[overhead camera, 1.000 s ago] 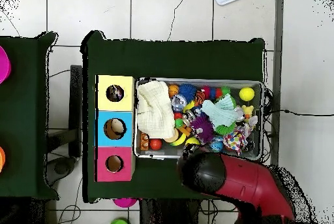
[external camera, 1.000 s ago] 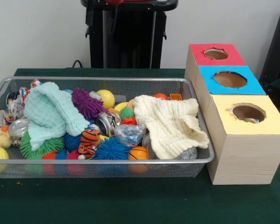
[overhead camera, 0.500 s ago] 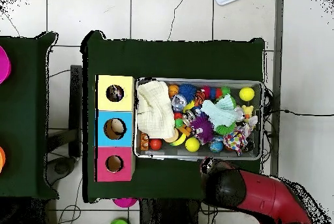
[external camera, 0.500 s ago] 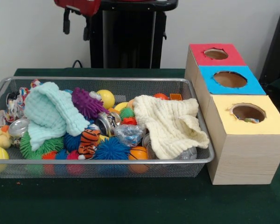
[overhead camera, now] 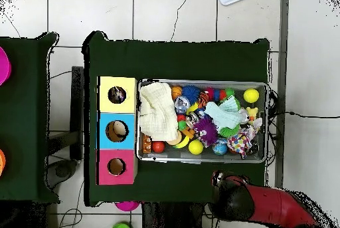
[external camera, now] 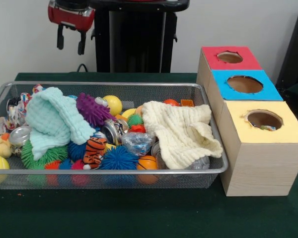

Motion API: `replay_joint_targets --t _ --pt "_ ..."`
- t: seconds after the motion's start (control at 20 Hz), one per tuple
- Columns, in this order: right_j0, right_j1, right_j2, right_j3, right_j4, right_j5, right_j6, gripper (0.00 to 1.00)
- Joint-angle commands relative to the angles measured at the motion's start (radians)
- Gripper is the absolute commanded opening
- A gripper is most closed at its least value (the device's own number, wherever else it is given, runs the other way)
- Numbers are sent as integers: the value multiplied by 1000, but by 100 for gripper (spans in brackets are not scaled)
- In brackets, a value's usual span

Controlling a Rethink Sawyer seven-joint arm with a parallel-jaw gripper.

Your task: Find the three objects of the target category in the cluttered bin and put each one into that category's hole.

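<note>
The gripper (external camera: 69,39) has swung leftward to hang high beyond the bin's (external camera: 109,171) far-left corner — fingers parted, empty — so no target is picked yet; the clutter and three-hole boxes (external camera: 260,148) stay untouched.

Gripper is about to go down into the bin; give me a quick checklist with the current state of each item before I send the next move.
1. Gripper open and empty: ok.
2. Gripper over the bin: not ok; it hangs above and behind the far rim.
3. Yellow ball uncovered for a grasp: ok.
4. White cloth hiding items beneath: not ok, it covers the bin's end nearest the boxes.
5. Yellow box hole free: cannot tell; something shows inside.
6. Red box and blue box holes unobstructed: ok.
</note>
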State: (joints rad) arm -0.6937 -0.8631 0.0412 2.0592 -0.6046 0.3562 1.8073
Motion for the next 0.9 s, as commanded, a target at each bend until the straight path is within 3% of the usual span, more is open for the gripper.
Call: replay_joint_targets --t 0.05,0.3,0.65,0.9 --pt "-21 136 70 21 -172 -114 -57 100" --pt "-57 167 65 11 -249 -143 -56 100" --pt "-254 178 177 10 -324 -93 -190 100" --pt "-336 197 241 -16 -360 -63 -217 100"
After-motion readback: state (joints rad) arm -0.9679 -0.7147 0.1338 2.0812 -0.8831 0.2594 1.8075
